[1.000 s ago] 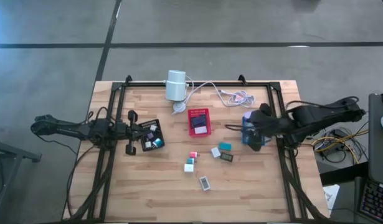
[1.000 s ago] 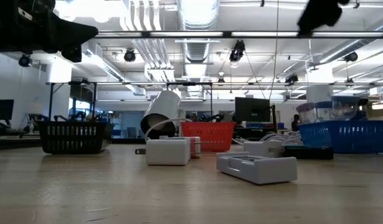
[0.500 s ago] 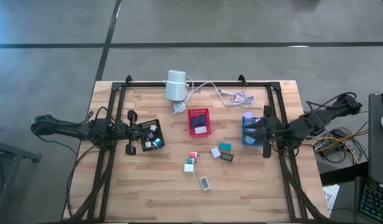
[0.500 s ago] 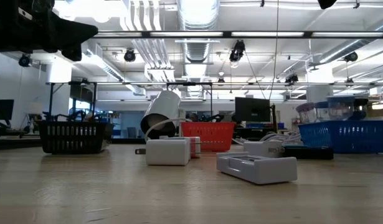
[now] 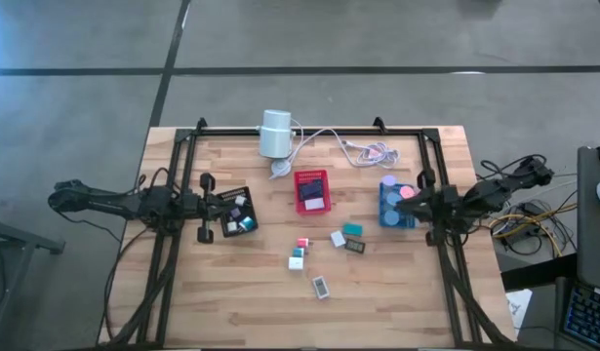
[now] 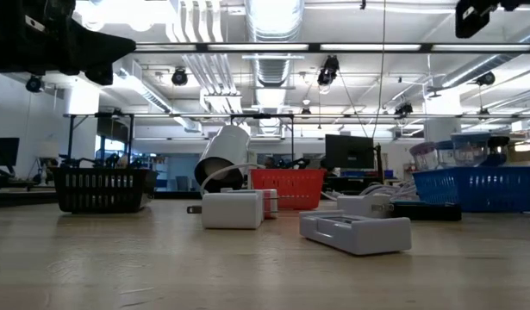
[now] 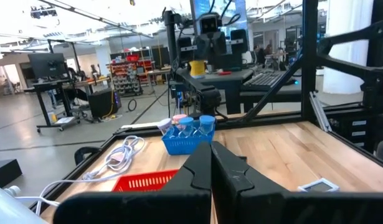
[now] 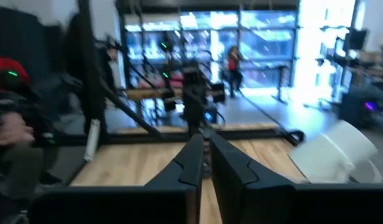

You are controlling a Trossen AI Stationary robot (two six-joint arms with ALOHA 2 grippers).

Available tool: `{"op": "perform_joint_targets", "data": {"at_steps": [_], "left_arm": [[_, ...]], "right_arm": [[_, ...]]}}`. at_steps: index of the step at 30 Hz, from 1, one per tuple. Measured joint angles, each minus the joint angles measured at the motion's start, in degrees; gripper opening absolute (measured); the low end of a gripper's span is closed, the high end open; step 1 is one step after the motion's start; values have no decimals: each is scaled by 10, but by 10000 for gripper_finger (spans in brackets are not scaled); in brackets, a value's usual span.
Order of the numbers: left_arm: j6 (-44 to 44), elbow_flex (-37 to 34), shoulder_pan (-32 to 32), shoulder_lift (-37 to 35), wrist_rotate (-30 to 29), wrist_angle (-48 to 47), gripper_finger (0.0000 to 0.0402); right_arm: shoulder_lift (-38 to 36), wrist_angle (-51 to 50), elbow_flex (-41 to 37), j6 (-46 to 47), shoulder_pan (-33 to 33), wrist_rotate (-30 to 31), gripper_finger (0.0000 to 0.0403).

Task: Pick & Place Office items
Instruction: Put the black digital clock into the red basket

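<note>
From above, the left gripper (image 5: 204, 207) sits closed beside the black tray (image 5: 238, 212); the right gripper (image 5: 423, 208) — closed, empty — sits by the blue tray (image 5: 395, 207). Loose office items (image 5: 324, 252) lie mid-table. The low view shows white pieces (image 6: 233, 209) on the wood. In both wrist views the fingers (image 7: 210, 171) meet — nothing between.

Plank wood table (image 5: 241, 292); perforated plastic red tray (image 5: 312, 191).

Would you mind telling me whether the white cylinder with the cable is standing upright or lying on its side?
Tipped over. In the low view the white cylinder leans at a slant with its dark open end facing toward the camera.
</note>
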Motion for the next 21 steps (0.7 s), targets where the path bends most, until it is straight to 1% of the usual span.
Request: {"op": "perform_joint_targets", "data": {"at_steps": [6,11,13,15,21], "left_arm": [[-2,0,0,0,0,-1,0],[-3,0,0,0,-2,-1,0],[-3,0,0,0,-11,-5,0],[-4,0,0,0,-24,-12,0],[1,0,0,-1,-50,-19,0]], "right_arm": [[-99,32,-75,-21,0,-37,9],[-167,31,-127,-26,0,-40,8],[-170,40,-142,-29,0,-43,8],[-170,50,-153,-38,0,-65,8],[-169,140,-206,-79,-1,-64,8]]}}
